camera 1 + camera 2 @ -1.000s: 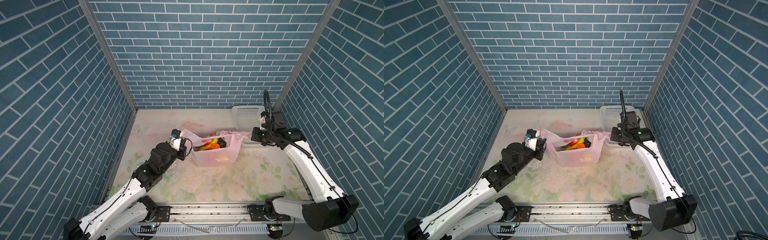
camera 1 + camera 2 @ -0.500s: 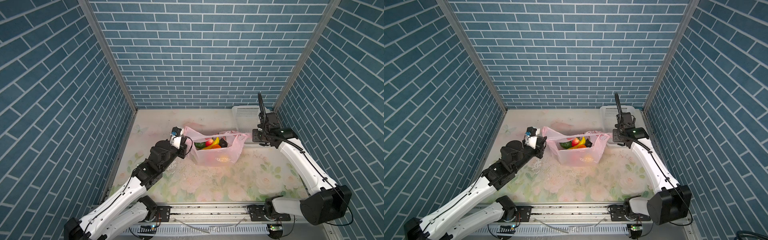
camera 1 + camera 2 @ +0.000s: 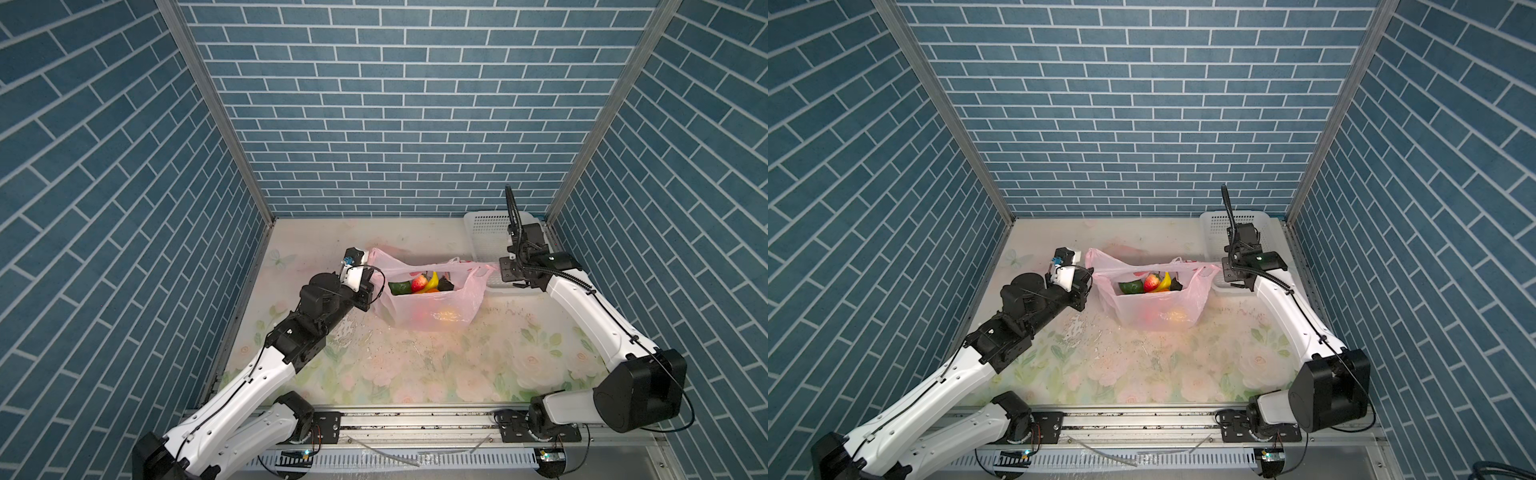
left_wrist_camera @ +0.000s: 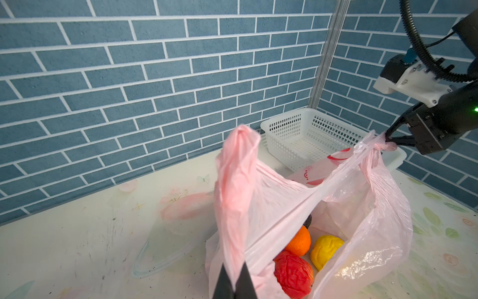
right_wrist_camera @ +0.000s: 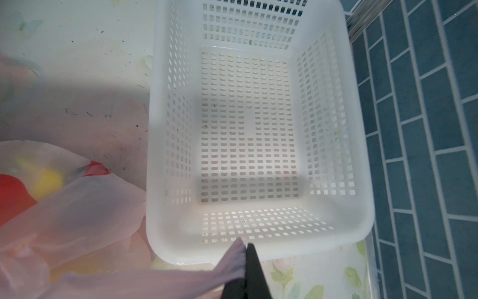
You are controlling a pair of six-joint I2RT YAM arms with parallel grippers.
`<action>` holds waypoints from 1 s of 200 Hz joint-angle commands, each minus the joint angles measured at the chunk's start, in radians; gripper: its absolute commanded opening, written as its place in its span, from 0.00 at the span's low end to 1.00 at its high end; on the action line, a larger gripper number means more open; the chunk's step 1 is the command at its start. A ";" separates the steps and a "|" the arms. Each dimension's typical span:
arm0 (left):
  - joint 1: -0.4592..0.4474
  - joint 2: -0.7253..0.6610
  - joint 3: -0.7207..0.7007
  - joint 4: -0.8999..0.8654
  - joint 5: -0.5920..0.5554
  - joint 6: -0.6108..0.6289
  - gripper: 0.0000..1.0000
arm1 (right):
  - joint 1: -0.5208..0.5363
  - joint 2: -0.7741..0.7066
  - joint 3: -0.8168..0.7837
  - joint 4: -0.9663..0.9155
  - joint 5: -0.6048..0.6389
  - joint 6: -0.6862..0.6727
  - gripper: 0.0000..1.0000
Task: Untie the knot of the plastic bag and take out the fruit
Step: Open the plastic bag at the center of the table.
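Left pincer [image 4: 233,269] clenched on bag [image 4: 284,196] handle; right pincer [image 4: 387,137] pinching opposite handle, basket [image 4: 284,118] beneath it. Fruit [image 4: 300,240] low between pincers. Pull apart gently, level; thin film may tear.

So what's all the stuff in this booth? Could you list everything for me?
plastic bag: one, translucent pink with red print, mid-table, stretched open between both grippers
banana: one, yellow, in the bag
orange: one, orange, in the bag
green fruit: one, dark green, in the bag
red fruit: at least one, red, in the bag
round yellow fruit: one, yellow, bag bottom
basket: one, white perforated, back corner by the right arm
table: one, pale floral, under everything
walls: three, blue brick pattern, around the table
left gripper: one, black, shut on a bag handle
right gripper: one, black, pinching the opposite handle
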 commanded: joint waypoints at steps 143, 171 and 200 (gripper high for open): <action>0.026 0.022 0.079 0.063 0.077 -0.067 0.00 | 0.172 -0.110 0.495 -0.427 -0.496 0.168 0.60; 0.025 0.012 0.082 0.063 0.084 -0.069 0.00 | 0.308 -0.006 0.593 -0.356 -0.480 0.195 0.61; 0.022 0.008 0.086 0.064 0.091 -0.075 0.00 | 0.405 0.106 0.655 -0.301 -0.476 0.235 0.61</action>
